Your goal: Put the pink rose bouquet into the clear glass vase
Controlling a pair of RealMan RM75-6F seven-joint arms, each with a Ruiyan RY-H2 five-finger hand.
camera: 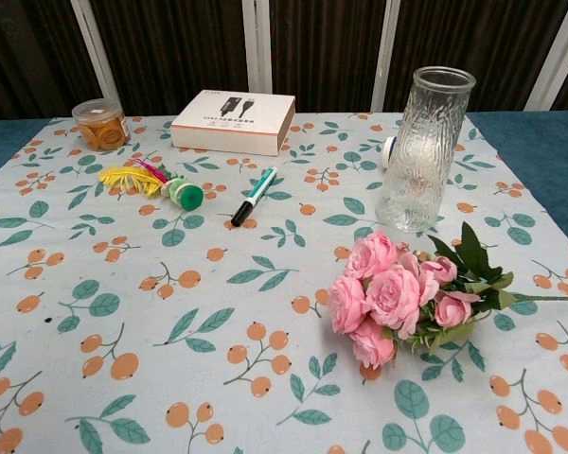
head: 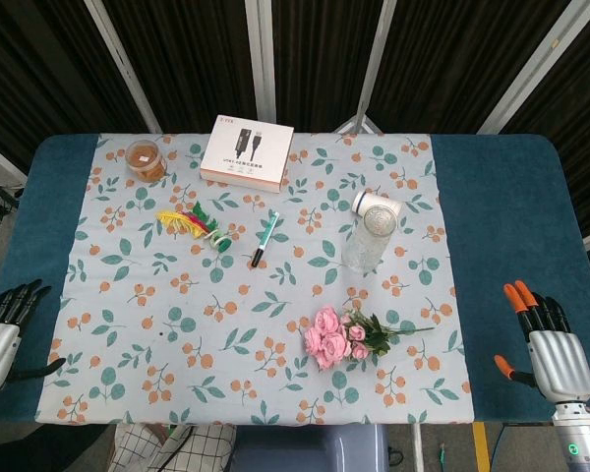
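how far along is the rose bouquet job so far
Nothing looks done yet: the pink rose bouquet lies flat on the tablecloth in front of the upright, empty clear glass vase. Nothing is in hand; the left hand and right hand rest open at the table edges. Picking up and inserting the bouquet remain.

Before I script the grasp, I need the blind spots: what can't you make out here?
- Bouquet stem ends: thin in both views, length unclear.
- White object behind the vase: mostly hidden in the chest view.
- Box lettering: too small.
- Left robot hand and right robot hand: absent from the chest view.
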